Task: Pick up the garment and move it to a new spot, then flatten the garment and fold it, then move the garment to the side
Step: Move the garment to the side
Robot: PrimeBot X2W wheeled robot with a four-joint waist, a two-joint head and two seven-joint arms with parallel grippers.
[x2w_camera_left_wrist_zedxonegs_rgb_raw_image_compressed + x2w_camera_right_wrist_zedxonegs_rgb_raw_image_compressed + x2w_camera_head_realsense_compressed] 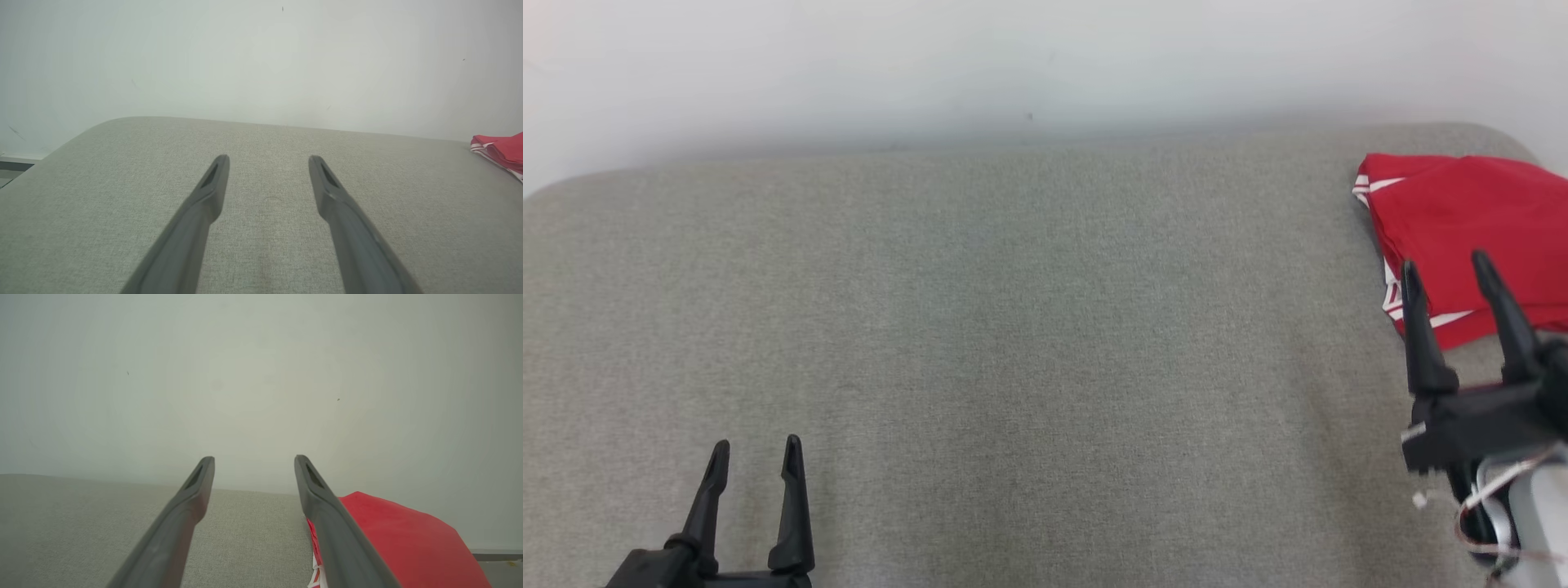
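A folded red fabric garment (1462, 204) with white stripes lies just beyond the spread, empty right fingers (1421, 335). The left fingers (791, 506), also spread, stand well apart from it.

so the garment (1462, 212) is bright red with white stripes along its edges, folded up into a flattish bundle, lying at the far right end of the grey tabletop (1013, 327)

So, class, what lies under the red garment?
The red garment rests on the grey fabric surface, near its far right corner. Whether anything else lies beneath cannot be seen: the cloth covers that patch.
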